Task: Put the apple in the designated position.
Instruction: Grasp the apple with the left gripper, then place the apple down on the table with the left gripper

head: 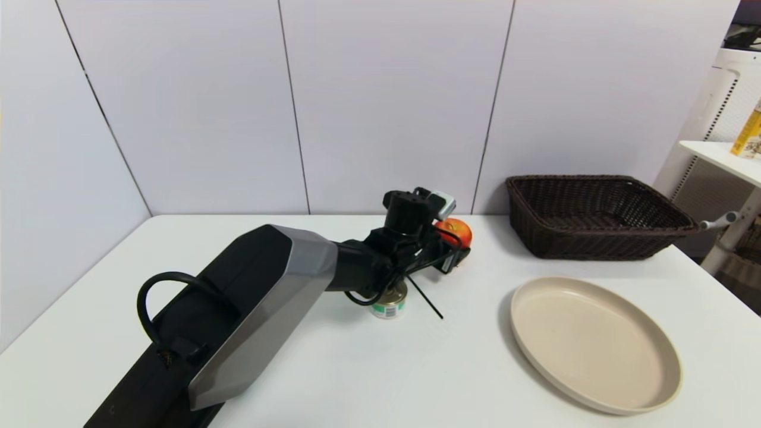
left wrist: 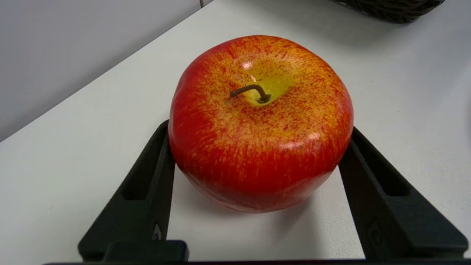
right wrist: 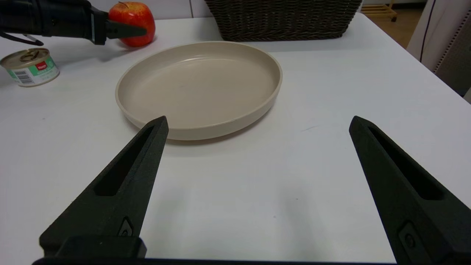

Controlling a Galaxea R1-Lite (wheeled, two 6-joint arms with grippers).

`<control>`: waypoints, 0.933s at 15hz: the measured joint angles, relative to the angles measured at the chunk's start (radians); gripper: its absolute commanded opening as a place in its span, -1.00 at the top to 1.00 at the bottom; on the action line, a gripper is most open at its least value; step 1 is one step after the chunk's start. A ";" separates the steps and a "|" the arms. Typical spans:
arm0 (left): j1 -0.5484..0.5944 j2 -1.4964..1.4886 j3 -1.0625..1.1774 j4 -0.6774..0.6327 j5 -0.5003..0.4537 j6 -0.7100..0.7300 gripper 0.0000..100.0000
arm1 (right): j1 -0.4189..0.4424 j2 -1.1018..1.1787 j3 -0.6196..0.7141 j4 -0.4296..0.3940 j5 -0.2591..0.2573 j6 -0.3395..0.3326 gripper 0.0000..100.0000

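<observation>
Head camera looks down across the table (head: pixel 464 368); left wrist sits close on the apple (left wrist: pixel 259 123), also seen distantly by right wrist.

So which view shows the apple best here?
The left wrist view: the apple fills it, stem up, between the left tool's fingers. In the head view the arm hides part of it; in the right wrist view it sits small and far off.

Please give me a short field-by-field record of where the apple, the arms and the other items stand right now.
apple: upright on the white table, stem up, near the back wall
left gripper: fingers on both sides of the apple, touching it
right gripper: open, empty, above bare table in front of the plate
plate: beige, empty
basket: dark wicker, behind the plate
tin can: under the left arm
</observation>
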 measured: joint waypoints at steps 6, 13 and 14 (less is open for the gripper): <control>0.003 -0.009 -0.001 0.006 -0.001 -0.010 1.00 | 0.000 0.000 0.000 0.000 0.000 0.000 -1.00; 0.003 -0.230 0.045 0.002 0.003 -0.037 1.00 | 0.000 0.000 0.000 0.000 0.000 0.000 -1.00; 0.008 -0.290 0.076 0.005 0.004 -0.036 1.00 | 0.000 0.000 0.000 0.000 0.000 0.000 -1.00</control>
